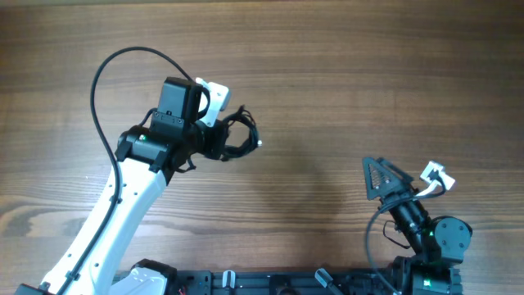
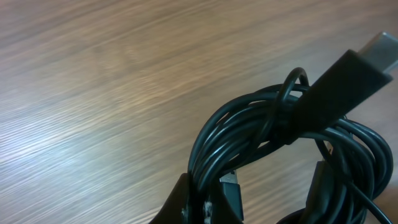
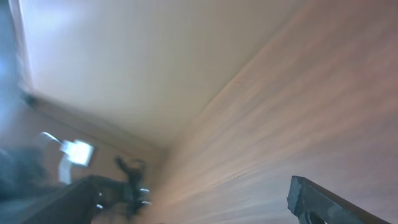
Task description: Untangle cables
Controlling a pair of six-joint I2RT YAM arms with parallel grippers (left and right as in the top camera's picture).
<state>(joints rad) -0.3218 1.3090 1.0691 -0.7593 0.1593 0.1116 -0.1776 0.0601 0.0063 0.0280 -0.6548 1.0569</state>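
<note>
Left pincer (image 1: 221, 143) is clamped on the cables (image 1: 242, 133), one knotted bundle held left of centre over the surface (image 1: 344, 74). Right pincer (image 1: 372, 179) sits wide apart, well away. Danger: a one-sided tug likely cinches the knot, or the bundle slips free.

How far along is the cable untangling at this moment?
Done: nothing is separated yet; the cables are one knotted bundle. In hand: the left gripper is shut on that bundle. Left: all the separating; the open right gripper sits apart from it.
</note>
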